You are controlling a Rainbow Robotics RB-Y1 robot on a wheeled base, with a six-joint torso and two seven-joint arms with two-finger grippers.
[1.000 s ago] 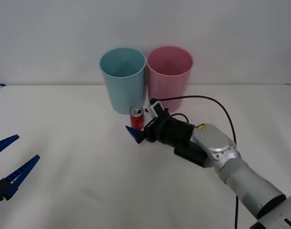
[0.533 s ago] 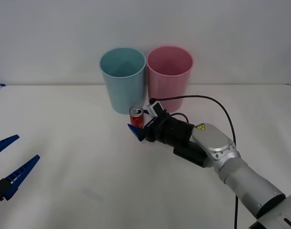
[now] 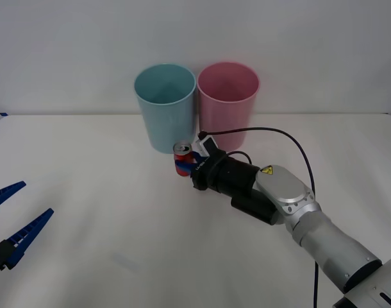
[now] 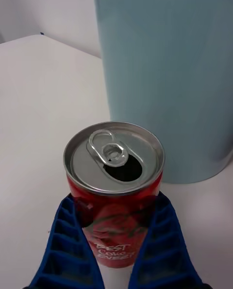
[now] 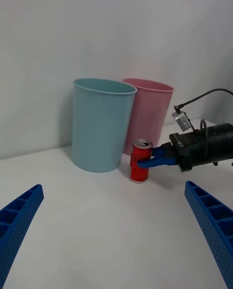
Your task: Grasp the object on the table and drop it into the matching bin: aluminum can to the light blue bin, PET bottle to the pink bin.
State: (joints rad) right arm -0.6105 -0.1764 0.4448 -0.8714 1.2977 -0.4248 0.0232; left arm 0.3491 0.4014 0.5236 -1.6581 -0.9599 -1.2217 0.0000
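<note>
The red aluminum can (image 3: 182, 158) with its silver top stands on the white table (image 3: 86, 167), just in front of the light blue bin (image 3: 165, 106). The pink bin (image 3: 227, 102) is beside that bin on its right. My right gripper (image 3: 184, 167) is shut on the can, a blue finger pressed to each side of its body. In the right wrist view the fingers (image 4: 73, 240) clamp the can (image 4: 114, 159) below its rim, with the light blue bin (image 4: 170, 65) close behind. The left wrist view shows the can (image 5: 140, 168) upright. My left gripper (image 3: 13, 221) hangs open at the near left.
The right arm's black cable (image 3: 279, 133) arcs above the wrist, in front of the pink bin. The two bins stand side by side at the far edge of the table, against a plain wall. Bare table spreads to the left and front.
The right gripper's fingers have closed in on the can; the near finger, which stuck out a second ago, is pressed against it. The can shifted slightly. The left arm is still.
</note>
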